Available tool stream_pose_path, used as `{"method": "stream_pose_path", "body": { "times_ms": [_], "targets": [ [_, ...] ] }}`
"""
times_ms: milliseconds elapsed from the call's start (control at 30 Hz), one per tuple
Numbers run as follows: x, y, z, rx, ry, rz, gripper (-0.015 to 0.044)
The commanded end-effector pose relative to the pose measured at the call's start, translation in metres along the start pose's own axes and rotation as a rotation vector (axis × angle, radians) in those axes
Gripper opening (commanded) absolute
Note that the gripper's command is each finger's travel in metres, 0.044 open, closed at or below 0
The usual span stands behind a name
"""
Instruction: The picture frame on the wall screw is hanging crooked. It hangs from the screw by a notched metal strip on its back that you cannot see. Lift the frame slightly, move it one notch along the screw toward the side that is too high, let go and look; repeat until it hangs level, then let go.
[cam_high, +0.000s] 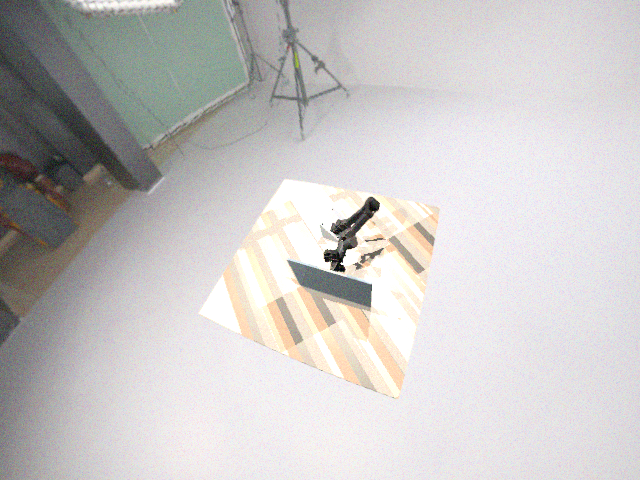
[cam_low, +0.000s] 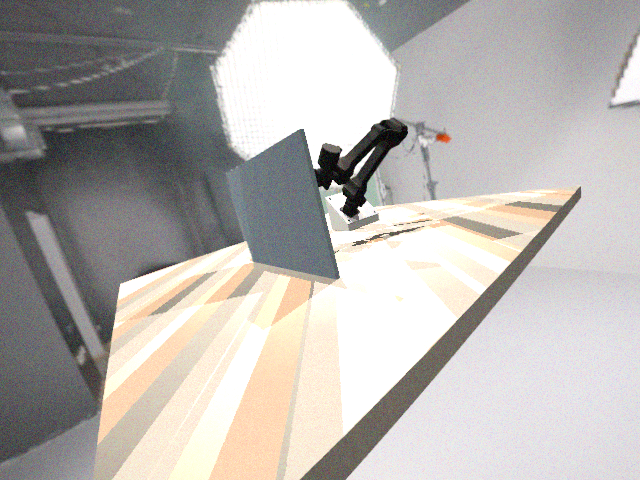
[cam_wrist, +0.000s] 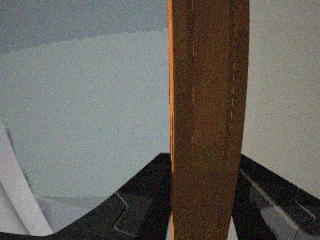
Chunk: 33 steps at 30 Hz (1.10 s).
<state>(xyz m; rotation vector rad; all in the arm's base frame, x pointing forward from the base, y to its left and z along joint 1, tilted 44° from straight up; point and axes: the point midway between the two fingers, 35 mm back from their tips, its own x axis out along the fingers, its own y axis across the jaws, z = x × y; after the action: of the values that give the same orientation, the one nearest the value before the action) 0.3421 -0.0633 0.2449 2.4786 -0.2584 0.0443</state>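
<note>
Landmark: the upright blue-grey panel (cam_high: 333, 286) (cam_low: 284, 206), standing on the striped table (cam_high: 382, 364) (cam_low: 206, 361). The black arm (cam_high: 361, 214) (cam_low: 367, 149) is on the panel's far side as seen from the exterior camera, its foot on a pale block (cam_high: 327, 232) (cam_low: 361, 223) apart from the panel. Jaws (cam_high: 337, 268) (cam_low: 321, 178) reach close to the panel's hidden face. Wrist view: jaws drawn in, gripping the picture frame (cam_wrist: 212, 90) by a brown, orange-edged bar. Frame located on the panel's arm side, hidden in exterior view; its tilt and the screw cannot be made out.
</note>
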Motion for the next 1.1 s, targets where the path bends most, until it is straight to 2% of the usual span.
{"method": "stream_pose_path", "body": {
  "times_ms": [0, 1067],
  "targets": [
    [0.0006, 0.0004, -0.0001, -0.003, -0.001, 0.002, 0.0000],
    [0.0000, 0.0076, 0.0000, -0.004, -0.001, 0.001, 0.0000]
  ]
}}
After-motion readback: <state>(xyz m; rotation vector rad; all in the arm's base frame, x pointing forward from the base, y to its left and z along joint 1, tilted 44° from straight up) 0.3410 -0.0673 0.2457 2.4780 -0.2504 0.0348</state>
